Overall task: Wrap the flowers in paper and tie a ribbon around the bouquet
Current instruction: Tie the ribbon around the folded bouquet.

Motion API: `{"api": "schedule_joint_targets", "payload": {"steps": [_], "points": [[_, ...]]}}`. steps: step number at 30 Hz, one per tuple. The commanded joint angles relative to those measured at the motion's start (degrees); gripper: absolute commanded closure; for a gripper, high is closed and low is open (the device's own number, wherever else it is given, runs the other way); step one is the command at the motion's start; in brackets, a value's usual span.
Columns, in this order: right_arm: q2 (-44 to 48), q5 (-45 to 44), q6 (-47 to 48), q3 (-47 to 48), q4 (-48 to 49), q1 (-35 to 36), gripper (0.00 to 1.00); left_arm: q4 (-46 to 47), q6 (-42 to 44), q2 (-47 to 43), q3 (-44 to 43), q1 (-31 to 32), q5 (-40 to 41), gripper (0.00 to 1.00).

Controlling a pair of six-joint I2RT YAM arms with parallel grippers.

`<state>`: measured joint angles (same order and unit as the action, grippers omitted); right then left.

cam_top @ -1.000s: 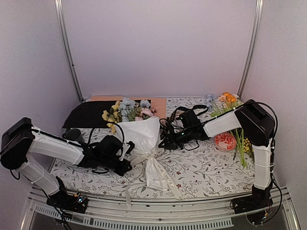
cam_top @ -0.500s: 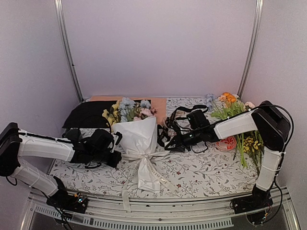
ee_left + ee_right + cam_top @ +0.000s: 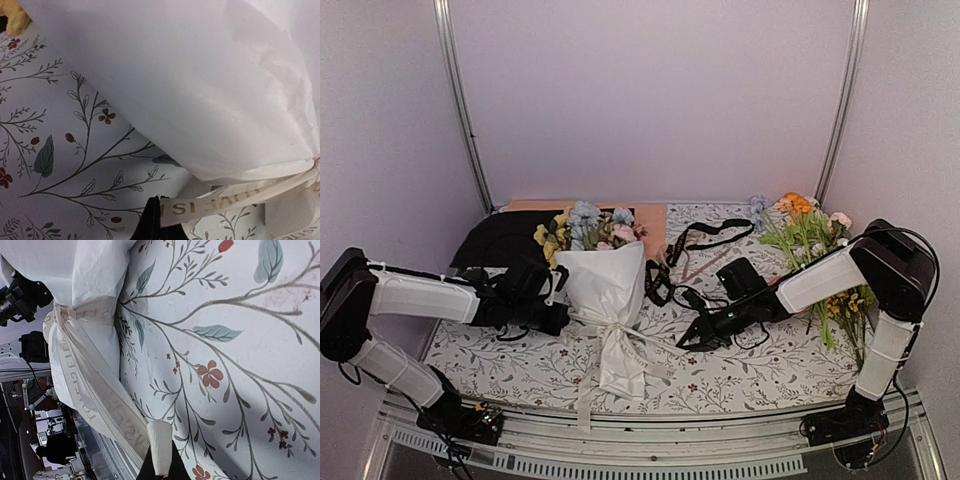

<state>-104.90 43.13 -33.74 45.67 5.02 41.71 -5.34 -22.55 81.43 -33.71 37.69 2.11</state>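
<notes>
Ribbon (image 3: 609, 327) ends pinched: left claw (image 3: 563, 319), right claw (image 3: 688, 342).

White paper (image 3: 610, 280) at centre; cream ribbon (image 3: 215, 206) printed with tan letters. Pastel blue, pink and yellow flowers (image 3: 588, 225) above. White desk (image 3: 740, 365) cover patterned with grey-green twigs, red blossoms. Behind, black sheet (image 3: 495, 240) and peach sheet (image 3: 652, 214); orange sprigs (image 3: 798, 205) upper right.
</notes>
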Motion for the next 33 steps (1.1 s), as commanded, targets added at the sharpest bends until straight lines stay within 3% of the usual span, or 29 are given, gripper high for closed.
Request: {"api": "schedule_joint_targets", "payload": {"steps": [1,11,33], "points": [[2.5,-3.6,3.8,-5.0,-10.2,-0.4,0.99,-2.2,-2.1,1.3,1.6,-4.5,4.8,1.0],[8.5,-8.8,6.2,-12.3,-17.1,-0.3,0.99,-2.8,-1.2,2.3,0.9,-5.4,4.9,1.0],[10.7,-7.9,6.0,-19.7,-19.6,0.2,0.99,-3.8,-3.6,3.0,1.1,-9.1,5.1,1.0]]}}
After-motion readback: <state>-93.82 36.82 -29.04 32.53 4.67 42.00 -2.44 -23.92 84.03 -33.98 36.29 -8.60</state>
